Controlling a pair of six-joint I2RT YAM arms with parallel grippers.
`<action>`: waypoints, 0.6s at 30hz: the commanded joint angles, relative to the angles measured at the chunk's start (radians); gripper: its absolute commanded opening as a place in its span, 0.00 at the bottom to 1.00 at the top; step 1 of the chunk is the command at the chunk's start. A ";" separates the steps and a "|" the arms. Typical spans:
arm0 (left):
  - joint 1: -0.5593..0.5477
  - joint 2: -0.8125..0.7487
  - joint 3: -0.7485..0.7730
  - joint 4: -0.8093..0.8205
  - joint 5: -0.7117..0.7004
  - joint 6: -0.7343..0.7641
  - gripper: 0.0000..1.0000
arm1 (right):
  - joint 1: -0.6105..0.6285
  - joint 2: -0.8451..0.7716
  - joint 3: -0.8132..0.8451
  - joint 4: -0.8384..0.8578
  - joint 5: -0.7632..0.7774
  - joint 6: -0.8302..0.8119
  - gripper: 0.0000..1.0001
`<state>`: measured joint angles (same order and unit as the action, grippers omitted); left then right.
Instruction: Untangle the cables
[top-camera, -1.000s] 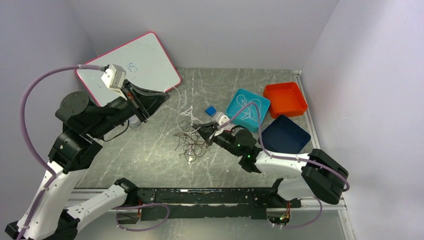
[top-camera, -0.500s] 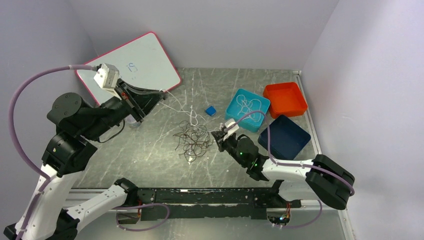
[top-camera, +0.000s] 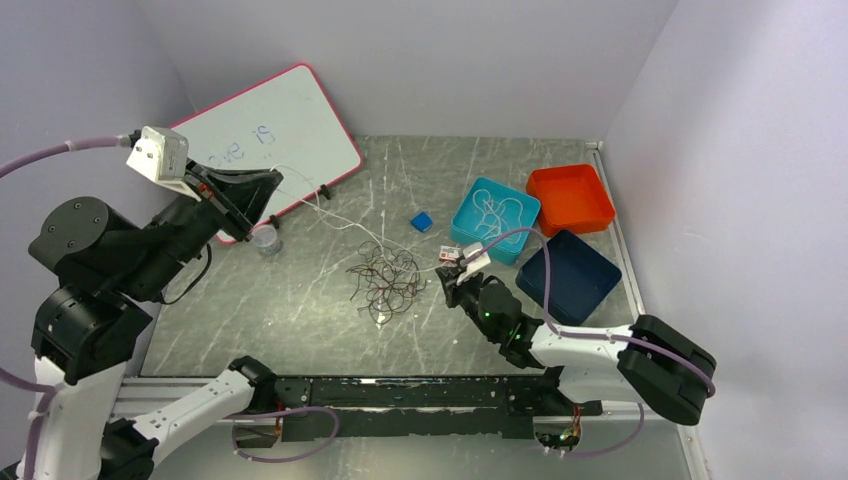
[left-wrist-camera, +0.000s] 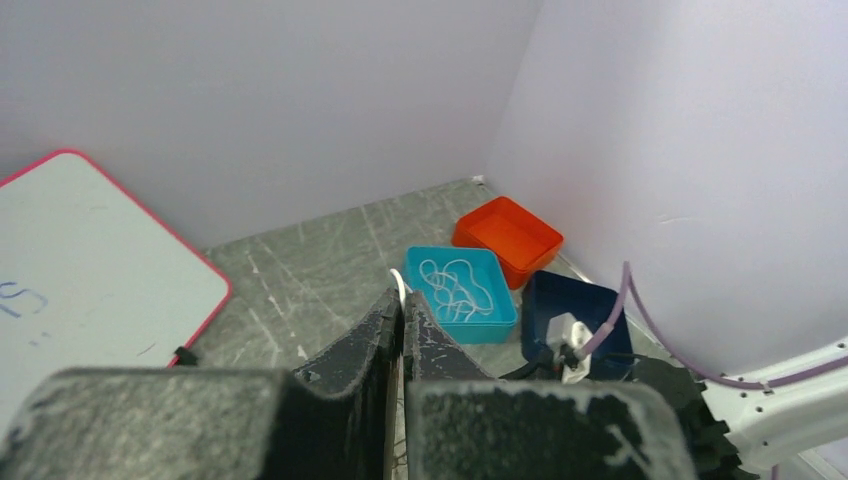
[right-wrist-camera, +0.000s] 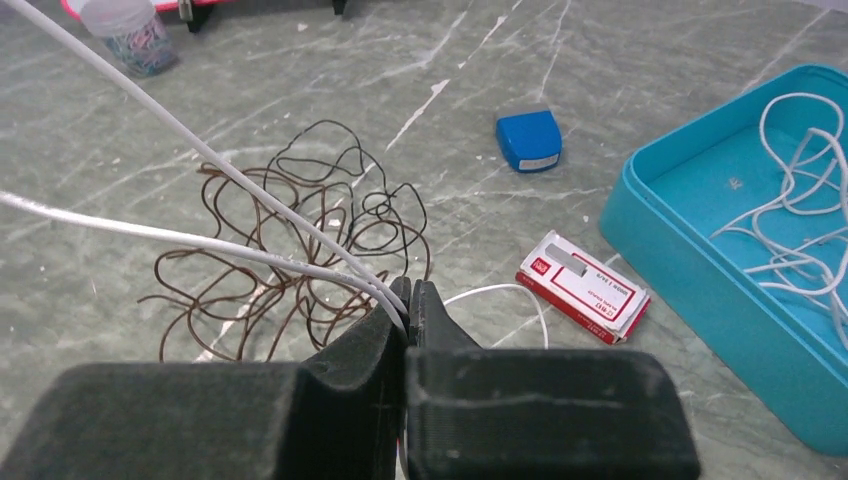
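Moved: left fingers (left-wrist-camera: 372, 335), pulled back leftward, closed on the white cable (right-wrist-camera: 190, 140), stretching it taut. Right fingers (right-wrist-camera: 362, 345) clamp its other end. Brown tangle (top-camera: 385, 280) lies on the counter (top-camera: 300, 310); I judge separation part-done.

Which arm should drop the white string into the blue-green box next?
The right one, probably. The right gripper holds the white cable just beside the teal tray, where other white cables lie. The left gripper grips that cable too, but high up and far off by the whiteboard.
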<state>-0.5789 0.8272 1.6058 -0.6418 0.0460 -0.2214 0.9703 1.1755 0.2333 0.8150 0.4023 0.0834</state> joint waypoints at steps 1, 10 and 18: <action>-0.004 -0.017 0.052 -0.012 -0.122 0.049 0.07 | -0.002 -0.028 -0.029 -0.040 0.074 0.018 0.00; -0.004 -0.026 -0.091 0.034 -0.028 0.007 0.07 | -0.002 -0.246 0.097 -0.283 -0.050 -0.031 0.00; -0.004 -0.038 -0.316 0.156 0.116 -0.074 0.13 | -0.006 -0.364 0.414 -0.653 0.018 -0.042 0.00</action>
<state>-0.5789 0.7959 1.3697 -0.5804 0.0624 -0.2424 0.9699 0.8471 0.5049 0.3710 0.3805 0.0597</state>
